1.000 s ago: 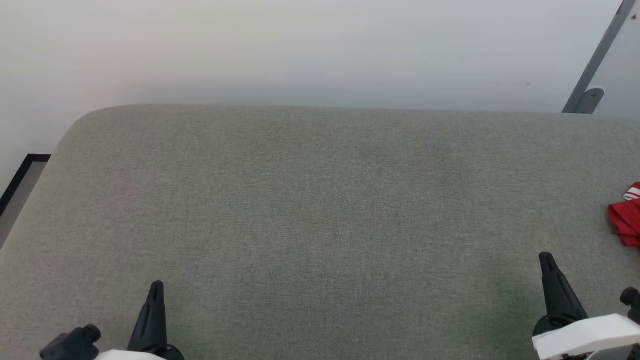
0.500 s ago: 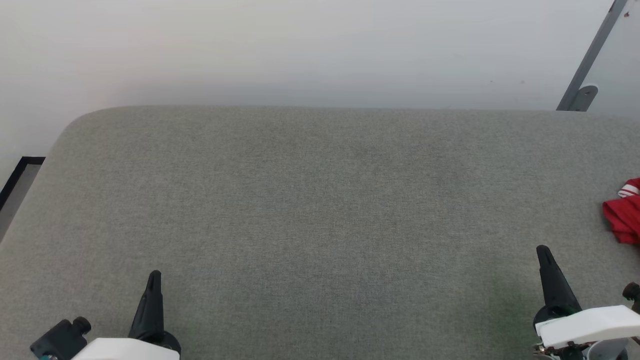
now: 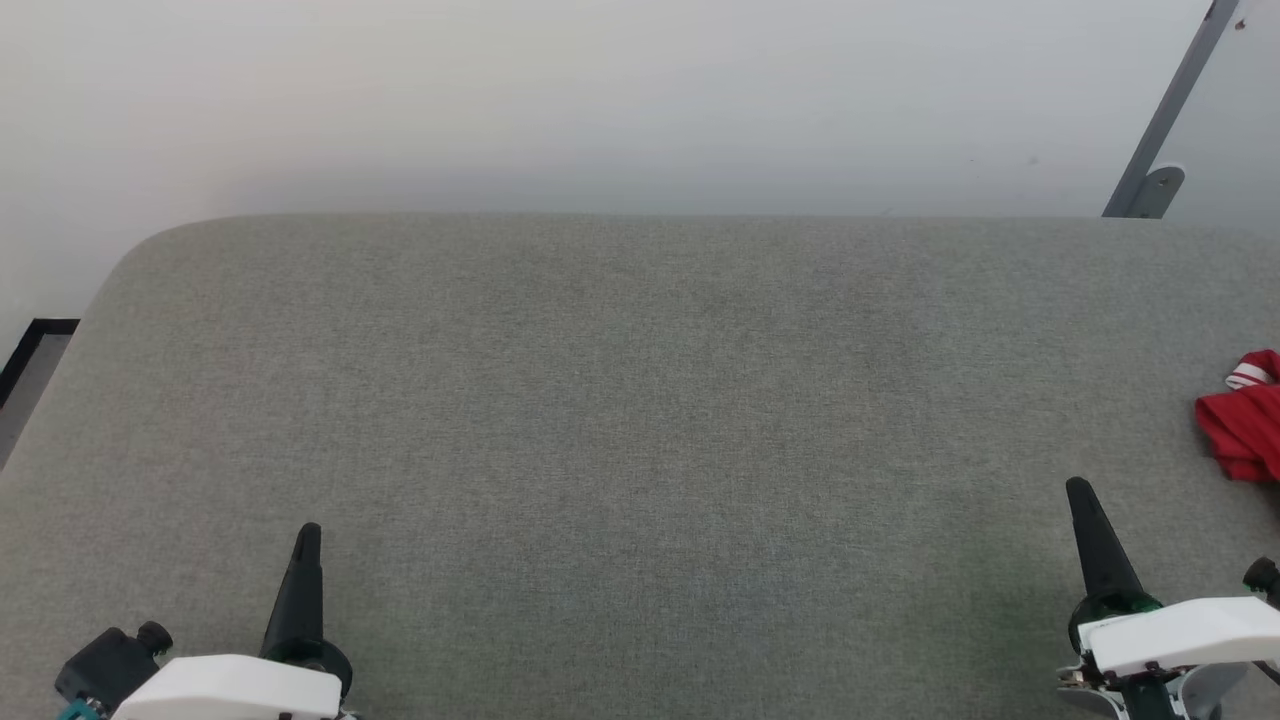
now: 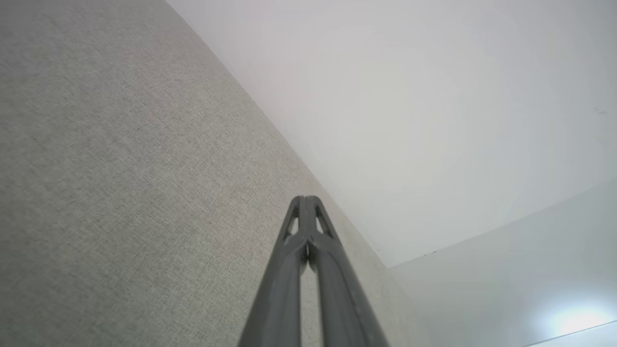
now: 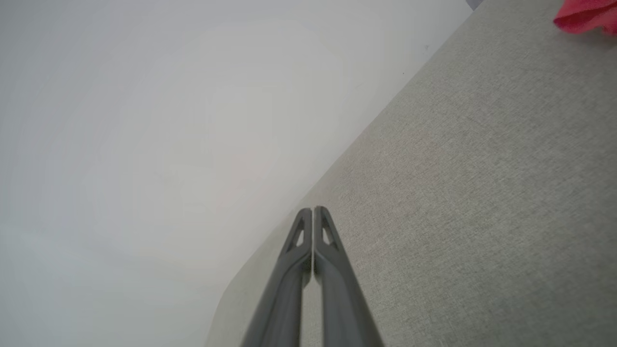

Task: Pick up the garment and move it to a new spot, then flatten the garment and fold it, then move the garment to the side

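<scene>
Head view looks down on a broad desk (image 3: 640, 400) covered in grey woven cloth, flat and smooth, with its far left corner rounded. Behind it rises a plain pale wall (image 3: 600, 100). At the upper right a slanted grey metal bar (image 3: 1165, 110) ends in a small rounded bracket just above the desk's far edge. Past the desk's left edge a strip of floor (image 3: 28, 390) shows with a black border. The red shirt (image 3: 1240, 430) lies crumpled on the desk at the right edge of the view, cut off by the frame, with a white-striped sleeve end on its far side. The left end effector (image 3: 307, 532) stands at the lower left and the right end effector (image 3: 1077, 487) at the lower right, both over the near part of the desk; the right one is near the shirt but apart from it. In the wrist views each pair of fingers is pressed together with nothing between them. The right wrist view catches the shirt as a red patch in its upper right corner, lying on the grey cloth well ahead of the fingertips.
</scene>
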